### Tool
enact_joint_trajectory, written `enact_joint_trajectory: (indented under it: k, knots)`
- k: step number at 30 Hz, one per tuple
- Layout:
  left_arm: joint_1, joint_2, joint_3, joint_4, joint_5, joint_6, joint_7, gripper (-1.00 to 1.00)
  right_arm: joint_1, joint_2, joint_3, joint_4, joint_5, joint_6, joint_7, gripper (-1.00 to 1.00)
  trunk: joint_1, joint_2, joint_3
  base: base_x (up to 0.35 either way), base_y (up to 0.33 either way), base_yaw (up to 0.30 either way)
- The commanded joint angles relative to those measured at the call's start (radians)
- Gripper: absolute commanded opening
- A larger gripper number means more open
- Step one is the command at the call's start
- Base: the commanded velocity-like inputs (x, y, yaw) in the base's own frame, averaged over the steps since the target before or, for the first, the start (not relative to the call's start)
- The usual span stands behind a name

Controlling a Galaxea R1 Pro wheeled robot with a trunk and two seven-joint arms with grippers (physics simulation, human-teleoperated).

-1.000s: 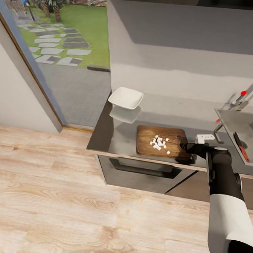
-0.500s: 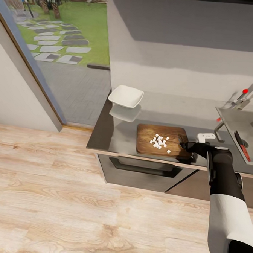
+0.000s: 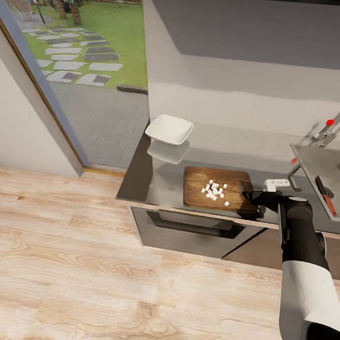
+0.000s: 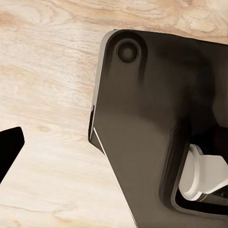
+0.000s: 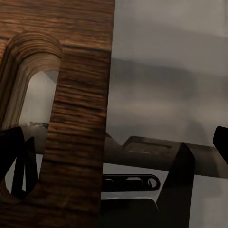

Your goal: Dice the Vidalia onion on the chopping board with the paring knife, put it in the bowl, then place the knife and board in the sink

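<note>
The right gripper (image 3: 249, 194) straddles the slotted right end of the chopping board (image 3: 199, 190) with fingers spread apart; diced onion (image 3: 214, 190) lies on the board, left of the sink (image 3: 317, 167)

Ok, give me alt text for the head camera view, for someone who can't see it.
The robot's right gripper sits at the handle end of a chopping board carrying diced onion on a grey countertop. A white bowl sits behind; the paring knife lies in the sink.
</note>
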Motion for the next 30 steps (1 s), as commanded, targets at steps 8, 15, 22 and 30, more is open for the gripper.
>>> enact_joint_trajectory:
  k: [8,15,22,30]
  knots:
    - [0.0,0.001,-0.002,-0.001,0.01,-0.001,-0.005,1.0,0.0,0.0,-0.001,0.03,0.008,0.004,0.012,1.0,0.001,-0.001,-0.001,0.0,0.0,0.0]
    - [0.0,0.001,-0.002,-0.001,0.011,-0.001,-0.005,1.0,-0.001,0.0,-0.001,0.03,0.009,0.004,0.012,-1.0,0.001,-0.001,-0.001,0.0,0.0,0.0]
    - [0.0,0.001,-0.002,-0.001,0.01,-0.001,-0.005,1.0,0.0,0.0,-0.001,0.03,0.009,0.004,0.012,-1.0,0.001,-0.001,-0.001,0.0,0.0,0.0]
    - [0.0,0.001,-0.002,0.002,0.01,-0.001,-0.005,1.0,0.0,0.0,-0.001,0.03,0.011,0.005,0.011,-1.0,0.001,-0.001,-0.001,0.0,0.0,0.0]
